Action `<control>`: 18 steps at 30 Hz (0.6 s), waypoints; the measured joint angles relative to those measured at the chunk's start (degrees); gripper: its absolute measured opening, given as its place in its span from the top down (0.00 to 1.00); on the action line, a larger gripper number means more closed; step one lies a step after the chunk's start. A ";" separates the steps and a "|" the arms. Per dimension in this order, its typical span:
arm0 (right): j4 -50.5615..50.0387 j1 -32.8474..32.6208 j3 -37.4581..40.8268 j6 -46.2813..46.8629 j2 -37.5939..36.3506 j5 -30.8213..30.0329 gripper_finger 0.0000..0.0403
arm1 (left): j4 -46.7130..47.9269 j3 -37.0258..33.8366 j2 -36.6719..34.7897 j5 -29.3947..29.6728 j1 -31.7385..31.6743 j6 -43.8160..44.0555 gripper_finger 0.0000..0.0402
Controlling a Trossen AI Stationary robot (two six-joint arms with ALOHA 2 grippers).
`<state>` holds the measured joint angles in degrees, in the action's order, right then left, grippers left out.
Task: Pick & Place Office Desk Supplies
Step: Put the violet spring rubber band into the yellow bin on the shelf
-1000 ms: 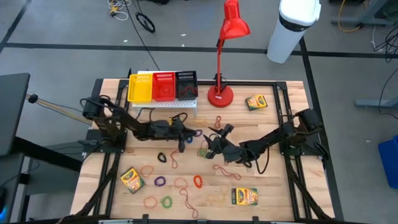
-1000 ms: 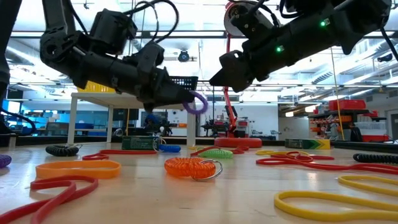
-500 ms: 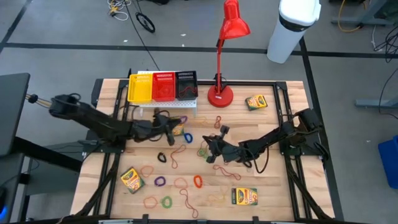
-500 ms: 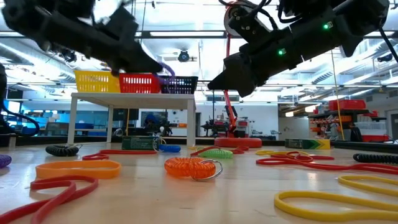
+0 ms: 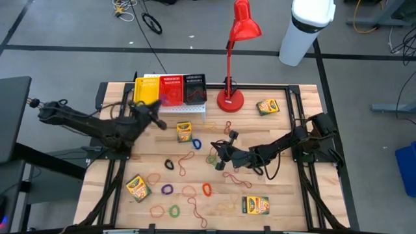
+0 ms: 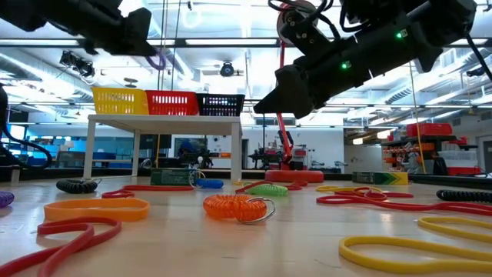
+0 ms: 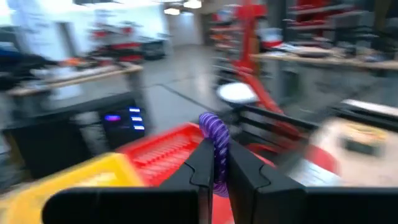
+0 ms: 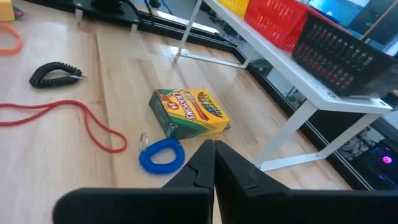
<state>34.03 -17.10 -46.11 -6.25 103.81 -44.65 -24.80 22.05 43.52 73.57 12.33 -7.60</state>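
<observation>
My left gripper [image 5: 156,106] is raised at the table's far left, in front of the yellow basket [image 5: 146,91] and the red basket [image 5: 171,90]. It is shut on a purple coil band [image 7: 214,138]. My right gripper [image 5: 218,158] hovers above the table's middle, shut with nothing seen between its fingers [image 8: 213,148]. Beyond it a crayon box [image 8: 189,112] lies flat next to a blue coil band [image 8: 161,155]. Other crayon boxes [image 5: 137,188], [image 5: 255,205], [image 5: 267,106] and many loose bands lie on the wood. My left gripper pinches the purple coil band's lower part [image 7: 216,167] between its two fingers. The fingers point about level toward the baskets. The loop stands out past the fingertips, lifted clear of the table [image 6: 159,58].
Yellow, red and black baskets [image 5: 194,89] stand in a row on a white rack [image 5: 188,109] at the far edge. A red desk lamp [image 5: 230,97] stands right of them. A black coil [image 8: 55,74], a green coil [image 6: 267,188] and red bands [image 8: 62,118] lie scattered.
My left gripper has risen and gone toward the table's far left edge, up to the baskets, tipping from downward to level, with the purple coil band still held. My right gripper has stayed in place and closed from about half open.
</observation>
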 joint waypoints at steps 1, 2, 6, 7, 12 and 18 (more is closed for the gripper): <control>0.01 0.00 0.00 0.01 0.00 0.18 0.97 | -0.12 0.56 -1.05 1.97 -0.33 -1.93 0.93; 0.03 0.00 0.00 0.01 0.00 0.18 0.96 | -0.11 1.08 -2.02 4.26 -0.84 -4.15 0.93; 0.05 0.00 0.00 0.01 0.00 0.30 0.96 | -0.12 2.76 -5.54 8.80 -4.81 -11.41 0.93; 0.05 0.00 0.00 0.01 0.00 0.36 0.96 | -0.05 2.85 -6.40 8.01 -6.08 -12.23 0.93; 0.05 0.02 0.00 0.03 0.00 0.79 0.99 | 2.30 2.86 -8.65 3.68 -13.21 -12.05 0.94; 0.08 0.33 0.00 0.49 0.00 0.86 0.96 | 12.05 2.88 -8.78 -5.46 -20.84 -3.92 0.94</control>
<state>34.11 -16.78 -46.11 -5.76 103.81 -43.79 -12.75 24.93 34.74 68.10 -8.51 -11.53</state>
